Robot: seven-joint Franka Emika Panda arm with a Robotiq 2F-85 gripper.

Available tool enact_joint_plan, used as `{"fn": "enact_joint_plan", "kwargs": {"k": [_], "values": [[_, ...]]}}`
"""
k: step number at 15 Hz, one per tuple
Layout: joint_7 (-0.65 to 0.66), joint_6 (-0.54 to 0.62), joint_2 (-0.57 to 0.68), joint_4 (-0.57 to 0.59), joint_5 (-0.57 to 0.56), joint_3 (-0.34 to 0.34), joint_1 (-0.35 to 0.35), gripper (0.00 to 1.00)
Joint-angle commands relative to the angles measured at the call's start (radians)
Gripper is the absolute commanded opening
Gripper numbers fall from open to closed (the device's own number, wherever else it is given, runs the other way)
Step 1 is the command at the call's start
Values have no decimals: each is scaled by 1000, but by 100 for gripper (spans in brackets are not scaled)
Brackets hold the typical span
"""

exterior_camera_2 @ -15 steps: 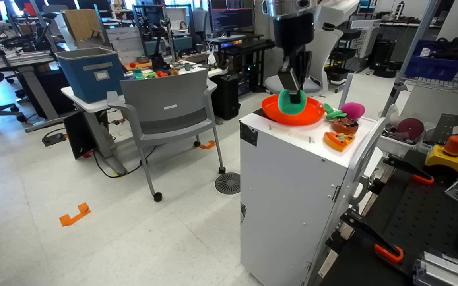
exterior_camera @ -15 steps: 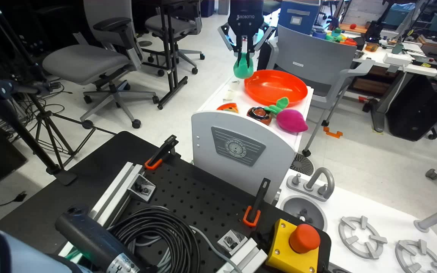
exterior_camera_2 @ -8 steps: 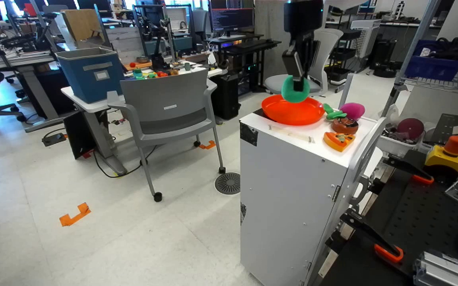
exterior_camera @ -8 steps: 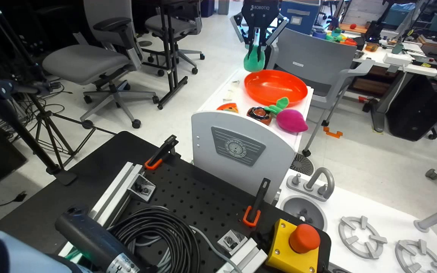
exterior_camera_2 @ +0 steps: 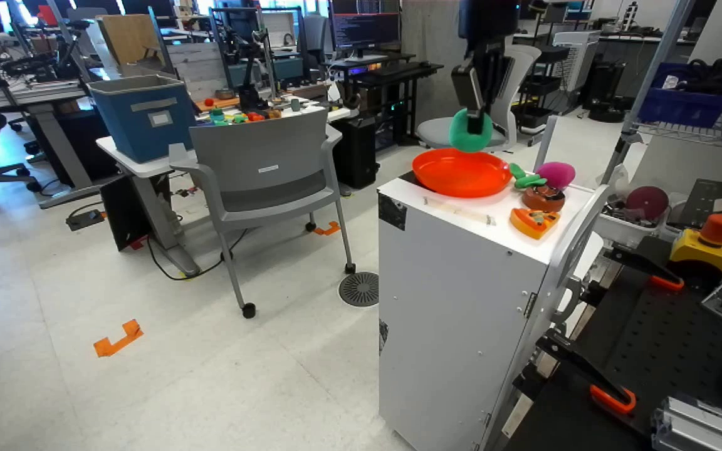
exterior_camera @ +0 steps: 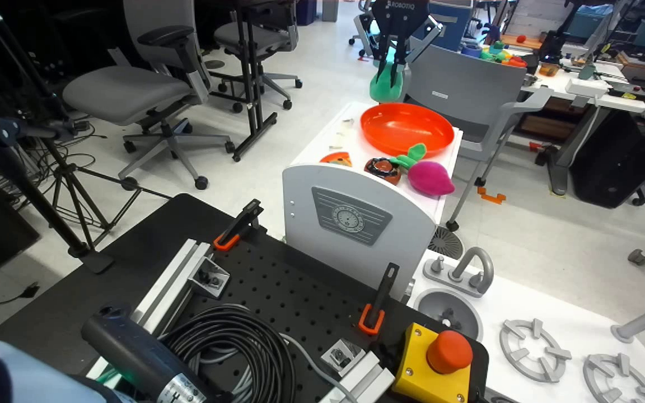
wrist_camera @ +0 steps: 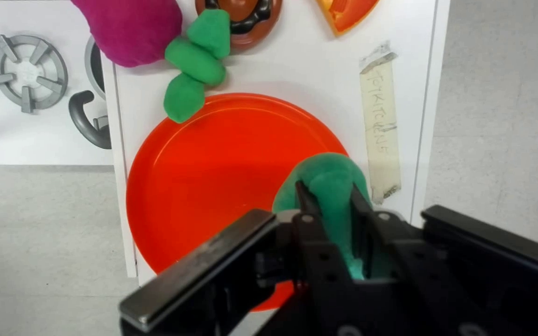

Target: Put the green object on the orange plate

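Observation:
My gripper (exterior_camera: 387,81) is shut on the green ball (exterior_camera: 384,93), which is squeezed between the fingers and hangs in the air. In the wrist view the fingertips (wrist_camera: 326,185) press into the ball (wrist_camera: 329,163), which overlaps the right rim of the orange plate (wrist_camera: 213,177). In both exterior views the plate (exterior_camera: 406,126) lies flat on the white cabinet top and holds nothing. In an exterior view the ball (exterior_camera_2: 459,134) shows just above the plate's (exterior_camera_2: 455,175) far edge, with a gap below it. The exact height is hard to tell.
A magenta toy (exterior_camera: 430,178) with green leaves (wrist_camera: 196,60) lies beside the plate; one leaf overlaps its rim. A brown doughnut (exterior_camera_2: 543,198) and a pizza slice (exterior_camera_2: 533,222) lie nearby. A grey panel (exterior_camera: 328,235) rises at the cabinet's end. A grey chair (exterior_camera_2: 264,181) stands close by.
My gripper, still holding the green ball, has moved up and to the right in both exterior views. The plate and the other toys have not moved.

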Motion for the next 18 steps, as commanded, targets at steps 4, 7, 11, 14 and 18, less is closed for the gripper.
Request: {"fn": "enact_joint_plan", "kwargs": {"k": [4, 7, 11, 14, 18], "values": [[-18, 27, -26, -23, 35, -16, -7, 4], [-11, 35, -32, -28, 40, -25, -12, 4], [-8, 45, -39, -31, 49, -32, -21, 4], [-5, 50, -41, -32, 49, -34, -23, 4], [-2, 52, -43, -33, 47, -34, -21, 4]]}}
